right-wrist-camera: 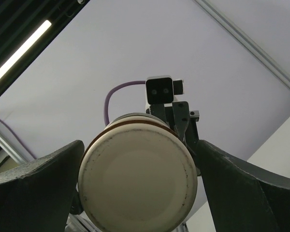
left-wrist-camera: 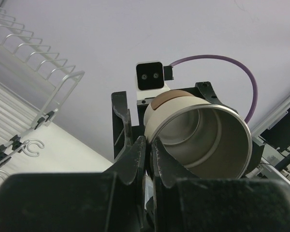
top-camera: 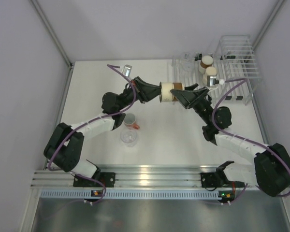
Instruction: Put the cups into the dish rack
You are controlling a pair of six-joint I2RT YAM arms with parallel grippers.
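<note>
Top external view: the held cup (top-camera: 170,93), brown with a cream base, lies on its side in the air above the middle of the bench (top-camera: 159,145), between the two arms. The left jaws sit at its 9 o'clock, clenched on its rim. In the left wrist view the cup (left-wrist-camera: 208,140) shows its shiny inside, and its wall is pinched between the two fingertips (left-wrist-camera: 135,159). The right jaws sit at its 3 o'clock, released and spread wide to either side of the cream base. In the right wrist view that base (right-wrist-camera: 137,179) fills the gap between them, and I cannot tell whether they touch it.

The rack (top-camera: 246,96) stands at 1 o'clock on the bench. Two brown cups (top-camera: 210,73) stand mouth down on its low part, near the held cup at its 1 o'clock. A salmon cup (top-camera: 131,120) is on the bench at 7 o'clock of the held cup, with a clear cup (top-camera: 128,137) just beside it at its 6 o'clock
</note>
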